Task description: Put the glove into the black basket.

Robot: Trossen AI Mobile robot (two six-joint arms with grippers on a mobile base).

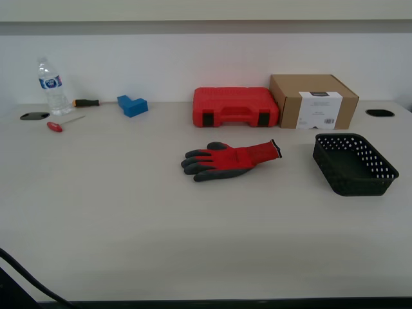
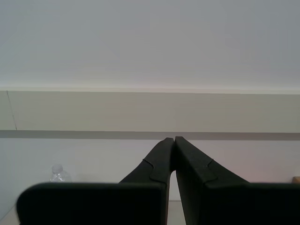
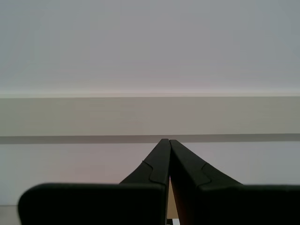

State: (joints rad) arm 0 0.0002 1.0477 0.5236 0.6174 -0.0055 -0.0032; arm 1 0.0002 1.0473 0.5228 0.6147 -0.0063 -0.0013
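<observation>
The pale tabletop [image 1: 129, 225] carries everything. The black basket [image 1: 354, 164] sits empty toward the exterior view's right, apart from the glove [image 1: 232, 159], lying flat mid-table. My first gripper's pincer [image 3: 165, 140] and my second gripper's pincer [image 2: 171, 139] are both clenched on nothing, raised facing the wall, seemingly parked before any reach.

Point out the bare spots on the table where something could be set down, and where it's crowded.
Bare: the wide near stretch of table in front of the glove and basket, and the exterior view's left between the screwdrivers and glove. Crowded: the back edge, with bottle, blue block, red case and box. Glove-to-basket gap is narrow.
</observation>
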